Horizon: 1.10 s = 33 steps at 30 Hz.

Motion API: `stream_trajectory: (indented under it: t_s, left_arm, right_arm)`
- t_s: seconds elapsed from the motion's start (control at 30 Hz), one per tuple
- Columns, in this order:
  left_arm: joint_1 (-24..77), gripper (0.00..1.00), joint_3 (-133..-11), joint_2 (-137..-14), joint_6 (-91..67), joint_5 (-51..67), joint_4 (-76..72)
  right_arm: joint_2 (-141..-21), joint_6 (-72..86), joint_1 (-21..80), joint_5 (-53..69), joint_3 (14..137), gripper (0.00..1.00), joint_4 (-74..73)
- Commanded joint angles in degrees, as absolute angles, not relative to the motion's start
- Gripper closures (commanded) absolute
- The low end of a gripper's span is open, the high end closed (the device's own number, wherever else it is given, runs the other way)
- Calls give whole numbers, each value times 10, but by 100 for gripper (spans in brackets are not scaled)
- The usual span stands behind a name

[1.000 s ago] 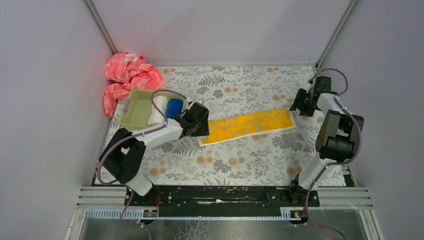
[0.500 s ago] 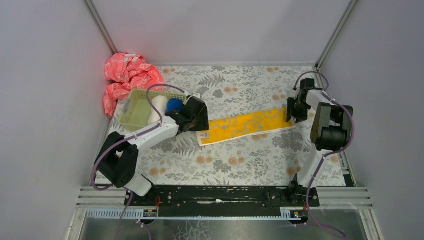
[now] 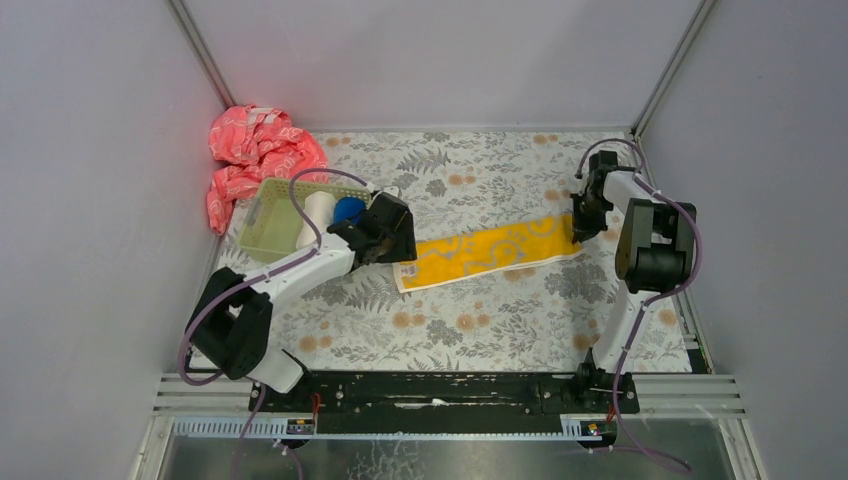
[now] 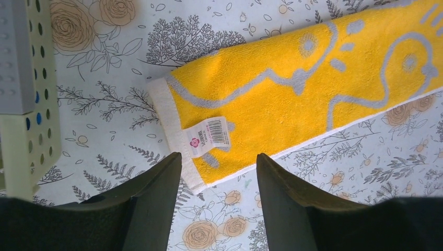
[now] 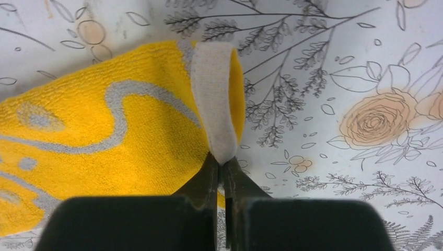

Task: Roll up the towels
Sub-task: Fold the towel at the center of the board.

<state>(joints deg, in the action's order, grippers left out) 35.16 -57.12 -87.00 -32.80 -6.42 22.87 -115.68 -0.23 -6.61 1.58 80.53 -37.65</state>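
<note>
Rolling of the yellow-orange towel (image 3: 490, 252) begins at its right end, judging from the grip now in place. The towel lies flat and stretched out on the flowered table (image 3: 480, 330), slanting from the left arm up toward the right arm.

Current state:
- The right gripper (image 5: 222, 162) is closed on the white hem (image 5: 214, 104) at the towel's right end. The hem is lifted and curled back over the yellow face, forming the first small loop.
- The left gripper (image 4: 217, 167) is spread open and holds nothing. It hangs over the towel's left end, near the sewn label (image 4: 209, 137), without visible contact.
- The cream-white towel (image 3: 317, 218) and the blue towel (image 3: 348, 211) sit rolled, side by side, in the basket (image 3: 262, 235), just beside the left arm.
- The pink-red cloth (image 3: 255, 160) lies bunched in the far left corner and takes no part.

Recommended procedure:
1. Carry the pinched hem low over the cloth toward the left end, so the loop closes tight rather than folding flat.
2. Travel along the towel's slanted axis. A drift to either side probably produces a cone instead of a cylinder.
3. Lower the left gripper onto the label end as an anchor; soft terry is likely to slide on the smooth table covering.
4. Regrip at the middle of the roll, since a pinch at one edge tends to leave the other edge loose.
</note>
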Motion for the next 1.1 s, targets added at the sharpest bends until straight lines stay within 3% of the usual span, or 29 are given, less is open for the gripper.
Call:
stream_trajectory:
  t_s: [0.0, 0.23, 0.57, 0.83, 1.07]
  left_arm:
    - [344, 45, -566, -845, -329, -67, 244]
    - [334, 45, -557, -836, -339, -38, 236]
    - [325, 45, -554, -830, -344, -30, 233]
    - [318, 45, -541, -837, -356, -15, 216]
    - [318, 46, -546, -862, -362, 5, 202]
  right_arm:
    - [-1194, 16, -102, -90, 795, 100, -409]
    - [-1136, 41, -127, -201, 844, 100, -415]
    - [-1033, 67, -18, 62, 798, 100, -392]
    - [-983, 131, 87, 164, 775, 100, -367]
    - [-994, 175, 183, 185, 784, 100, -345]
